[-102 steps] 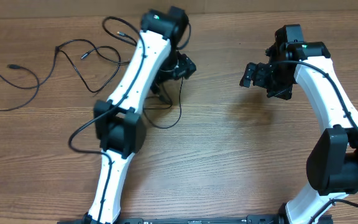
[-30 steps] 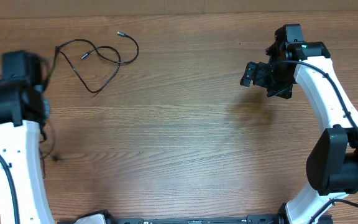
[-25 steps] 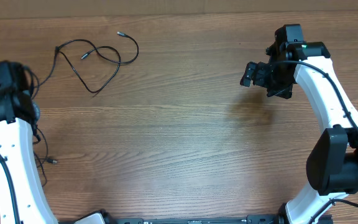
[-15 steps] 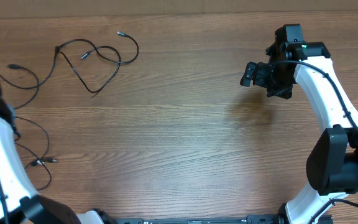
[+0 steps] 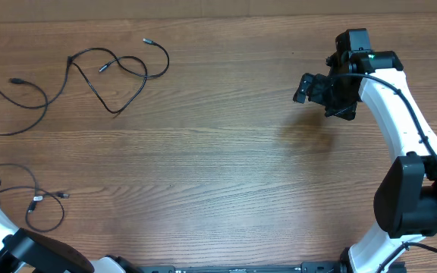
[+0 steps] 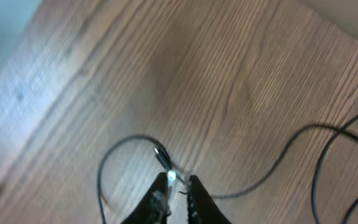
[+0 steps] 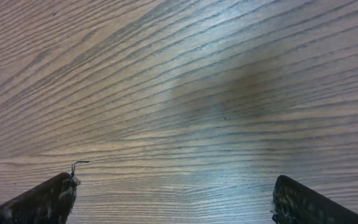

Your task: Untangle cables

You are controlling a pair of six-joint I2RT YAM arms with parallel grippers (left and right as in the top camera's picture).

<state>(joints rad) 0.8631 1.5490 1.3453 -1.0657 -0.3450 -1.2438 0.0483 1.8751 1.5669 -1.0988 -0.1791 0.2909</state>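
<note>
Wood-grain counter, brown, the grain running left to right. Far left, a looped cable sprawls in crossing curves, its plug ends lying loose. Just left of it, and joined to it at a bend, a second cable arcs out to the left edge. In the near left corner, a third cable coils on the wood, small plugs beside its loop. There's a faint dark patch right of centre.

Black cables spread left, wooden table

Cropped and smeared
The left claw lies partly outside the overhead view, at its left edge; its wrist view (motion-blurred) smears the pinched cable.
</note>
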